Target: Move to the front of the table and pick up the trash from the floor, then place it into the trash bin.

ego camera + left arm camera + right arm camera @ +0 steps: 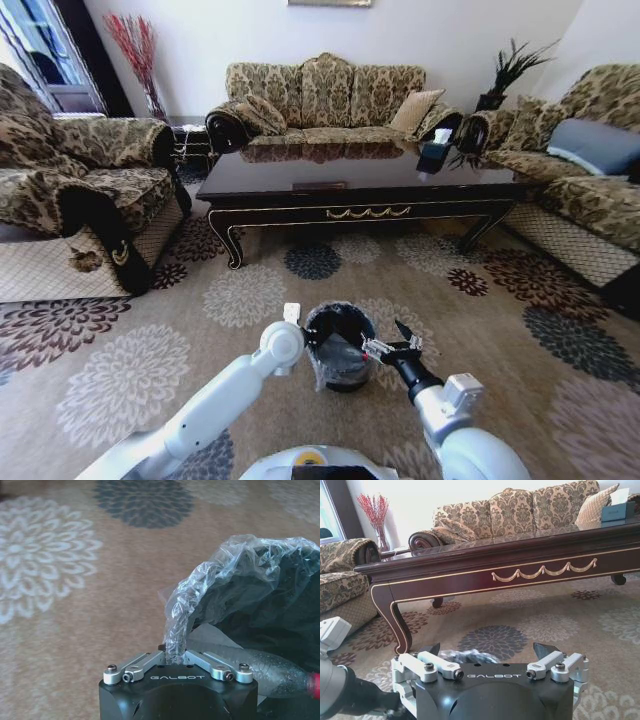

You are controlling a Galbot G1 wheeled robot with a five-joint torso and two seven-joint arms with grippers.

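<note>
The black trash bin (pixel 340 350) with its thin plastic liner (pixel 225 575) stands on the carpet in front of the dark table (pixel 360 185). Inside the bin lie the trash, a clear bottle (pixel 275 670) with a red cap and a white paper scrap (pixel 210 636). My left gripper (pixel 308 336) is at the bin's left rim, its fingers closed together on the liner's edge (pixel 175 652). On the other side of the bin, just above the right rim, my right gripper (pixel 392 340) is open and holds nothing; its spread fingertips (pixel 545 650) face the table (pixel 520 562).
Patterned sofas (pixel 320 95) ring the table on the left, back and right. A dark tissue box (pixel 435 155) sits on the tabletop. A vase of red twigs (pixel 140 60) stands in the back left corner. Flowered carpet (pixel 130 370) lies open around the bin.
</note>
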